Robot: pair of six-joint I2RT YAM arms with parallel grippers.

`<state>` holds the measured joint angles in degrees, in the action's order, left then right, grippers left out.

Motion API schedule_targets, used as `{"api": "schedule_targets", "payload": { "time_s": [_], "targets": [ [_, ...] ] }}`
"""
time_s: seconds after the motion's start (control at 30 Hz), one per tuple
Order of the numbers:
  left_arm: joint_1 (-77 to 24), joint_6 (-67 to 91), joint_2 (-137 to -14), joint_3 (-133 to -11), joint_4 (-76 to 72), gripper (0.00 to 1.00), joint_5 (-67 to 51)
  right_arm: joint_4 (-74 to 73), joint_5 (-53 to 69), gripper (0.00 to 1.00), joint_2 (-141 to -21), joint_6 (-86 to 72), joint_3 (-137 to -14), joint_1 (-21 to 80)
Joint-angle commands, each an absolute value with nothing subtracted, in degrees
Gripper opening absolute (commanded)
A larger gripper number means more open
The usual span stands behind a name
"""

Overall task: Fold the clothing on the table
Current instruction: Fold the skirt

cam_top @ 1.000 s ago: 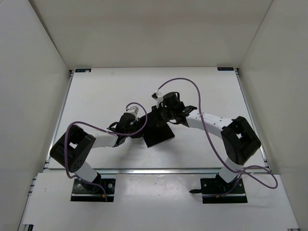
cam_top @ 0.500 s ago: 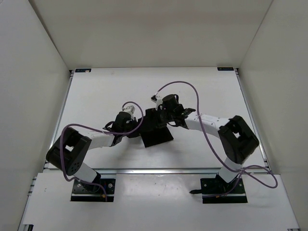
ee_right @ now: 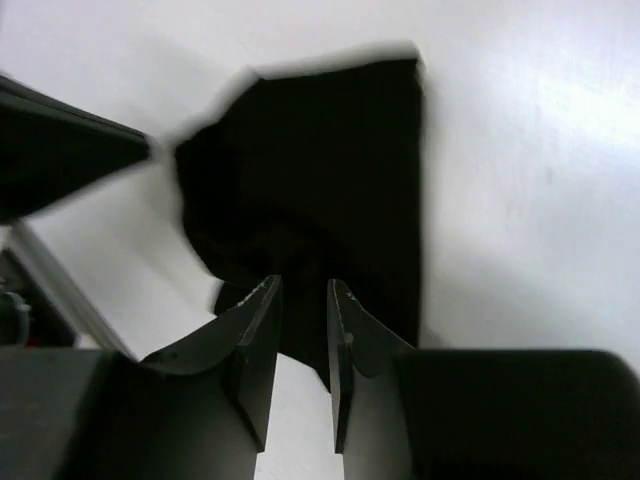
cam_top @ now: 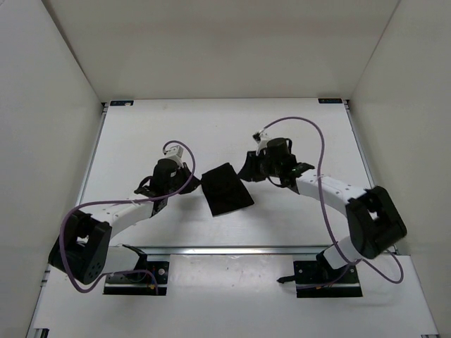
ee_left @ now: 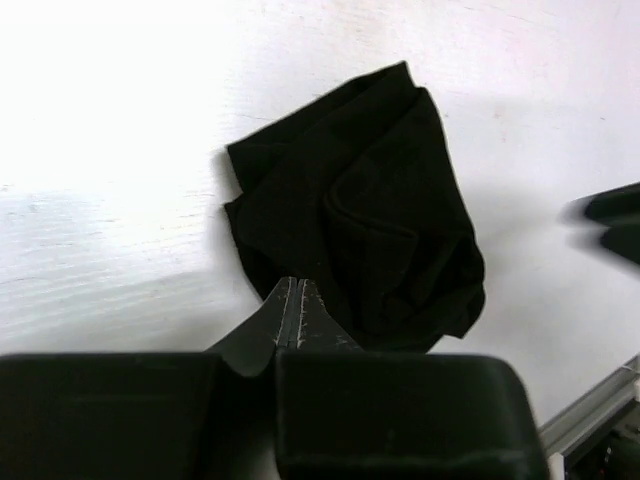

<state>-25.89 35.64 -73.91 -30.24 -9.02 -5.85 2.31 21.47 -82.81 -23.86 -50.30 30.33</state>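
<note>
And there's the clothing (cam_top: 227,189), sitting mid-bench as a compact black bundle, layers stacked on one another, set a little askew to the rails of the bench (cam_top: 141,134). The two arms flank it. The left jaws sit just off its left edge, the right jaws just off its upper right corner, and neither carries any fabric.

From the left wrist, the left jaws are pressed tight together, with the tips at the near hem of the clothing (ee_left: 360,210) and nothing pinched between them. That reads as a safe posture, closed so they can't snag a loose layer.

From the right wrist, the right jaws stand a narrow slit apart. Bare bench shows through the gap low down, and the clothing (ee_right: 320,170) lies just beyond the tips. That view is smeared, so finer detail is lost.

My read is that the bundle lies free because a fold has been laid down. Its top face shows rumples and a raised crease, so a smoothing press or one more tuck may be needed.
</note>
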Motion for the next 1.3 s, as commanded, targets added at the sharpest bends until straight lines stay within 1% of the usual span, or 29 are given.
{"api": "schedule_targets", "payload": {
  "time_s": [0.0, 0.07, 0.1, 0.27, 0.4, 0.53, 0.6, 0.67, 0.73, 0.87, 0.97, 1.17, 1.27],
  "targets": [
    [-27.0, 36.5, -72.7, -29.2, -10.9, 0.00, -7.6, 1.9, 18.7, 0.21, -87.4, -22.2, -48.3, 31.6],
    [-27.9, 37.3, -72.1, -29.5, -11.2, 0.00, -8.4, 3.2, 19.2, 0.15, -91.1, -22.4, -48.7, 32.1],
    [-28.2, 37.5, -72.2, -29.7, -11.2, 0.00, -8.4, 3.3, 19.2, 0.14, -91.3, -22.6, -49.5, 33.0],
    [-29.7, 38.1, -70.0, -31.5, -10.5, 0.00, -9.5, 3.4, 17.8, 0.14, -94.3, -21.2, -52.6, 34.0],
    [-30.1, 39.1, -67.3, -30.8, -12.6, 0.00, -10.6, 4.7, 18.8, 0.16, -95.7, -21.0, -54.5, 32.3],
    [-30.0, 39.5, -67.9, -32.2, -14.1, 0.00, -11.3, 4.7, 19.3, 0.16, -97.4, -20.4, -55.8, 31.4],
    [-30.5, 39.6, -70.4, -33.1, -14.3, 0.00, -11.6, 4.7, 20.4, 0.17, -99.6, -20.6, -56.3, 31.4],
    [-30.3, 39.9, -73.0, -33.6, -15.8, 0.00, -11.7, 4.7, 22.0, 0.14, -100.8, -20.7, -57.1, 32.1],
    [-30.8, 40.3, -76.6, -34.2, -17.5, 0.00, -12.6, 4.3, 22.5, 0.13, -101.8, -21.1, -57.5, 32.4],
    [-31.4, 40.5, -82.8, -35.9, -18.8, 0.00, -12.7, 4.2, 21.9, 0.13, -100.2, -21.6, -56.2, 35.4],
    [-29.7, 41.3, -87.0, -35.6, -20.6, 0.00, -14.8, 4.7, 22.2, 0.13, -98.3, -22.4, -54.6, 36.8],
    [-28.5, 39.0, -89.7, -37.3, -18.1, 0.00, -13.0, 8.2, 24.2, 0.15, -93.3, -23.5, -50.8, 39.0],
    [-27.9, 39.3, -91.2, -36.9, -18.6, 0.00, -13.8, 9.6, 25.8, 0.17, -93.6, -24.3, -50.1, 40.3]
  ]
}}
